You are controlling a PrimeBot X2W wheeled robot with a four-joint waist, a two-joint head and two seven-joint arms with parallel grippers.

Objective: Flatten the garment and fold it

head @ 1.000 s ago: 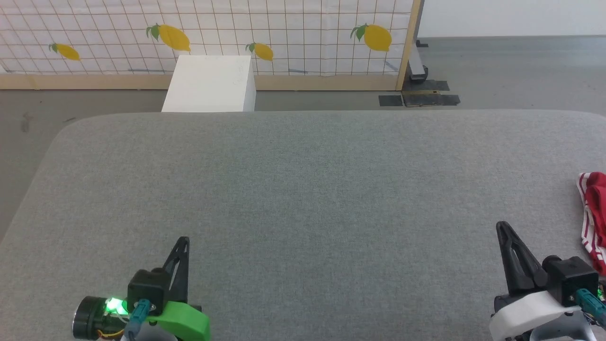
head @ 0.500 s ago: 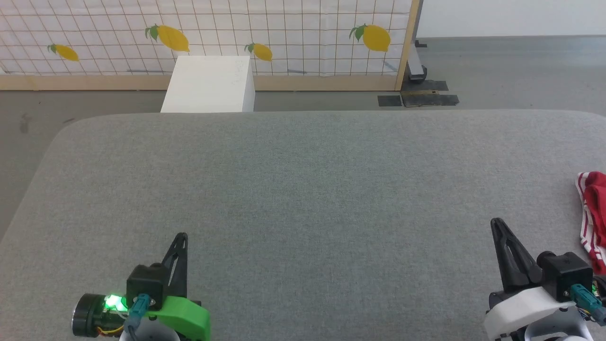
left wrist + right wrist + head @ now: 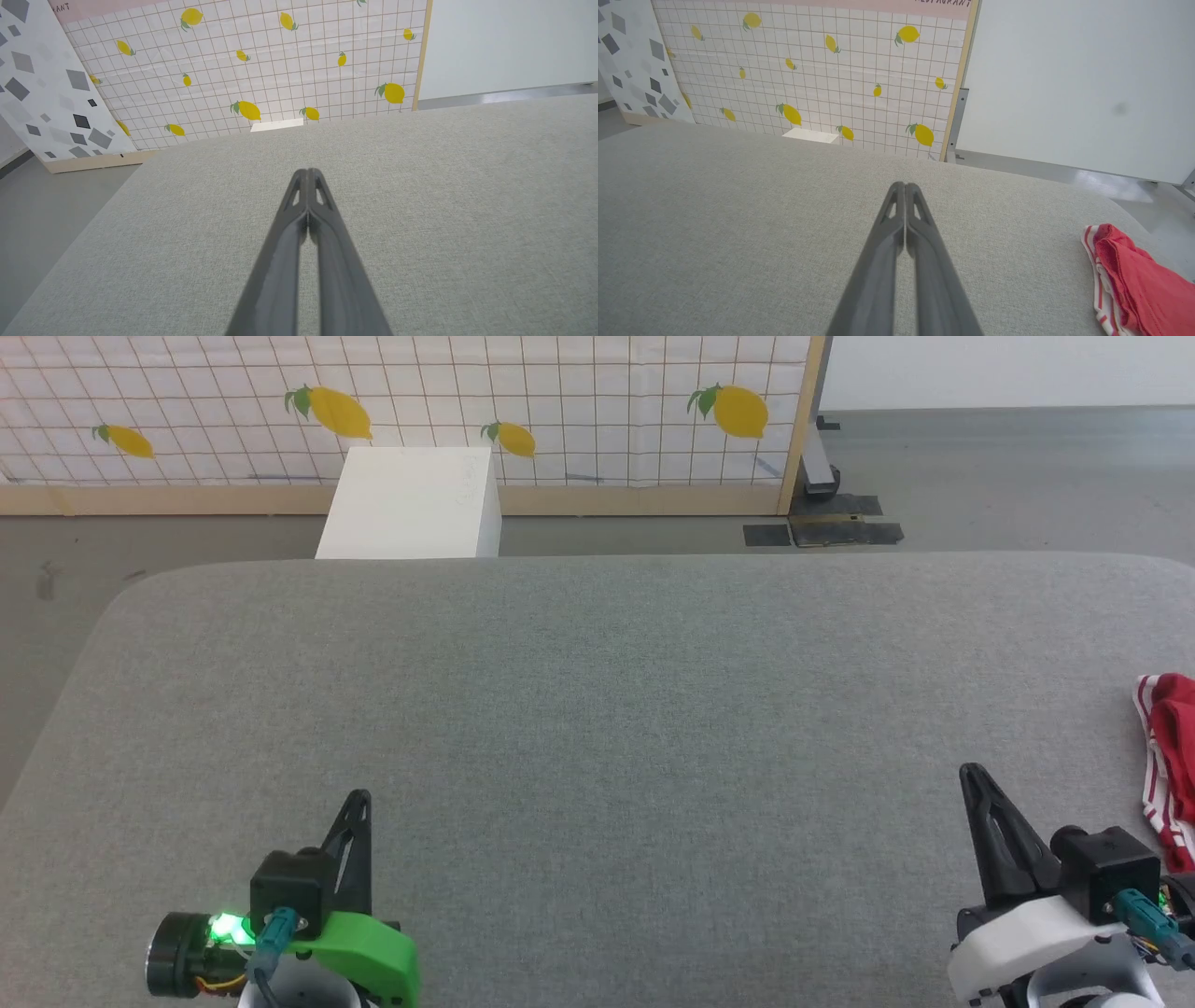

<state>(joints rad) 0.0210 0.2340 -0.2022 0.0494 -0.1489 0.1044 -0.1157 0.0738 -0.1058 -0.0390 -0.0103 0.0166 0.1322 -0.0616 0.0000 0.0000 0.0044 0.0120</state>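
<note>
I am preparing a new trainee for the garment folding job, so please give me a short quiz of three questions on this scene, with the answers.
1. True or false: the left gripper is shut and holds nothing.
2. Where on the grey padded table does the red garment with striped white trim lie? A) at the middle; B) at the right side, beyond the right gripper, not touched by it; C) under the left gripper.
3. In one word: is the garment flat or bunched?
Key: 1 true; 2 B; 3 bunched.
</note>
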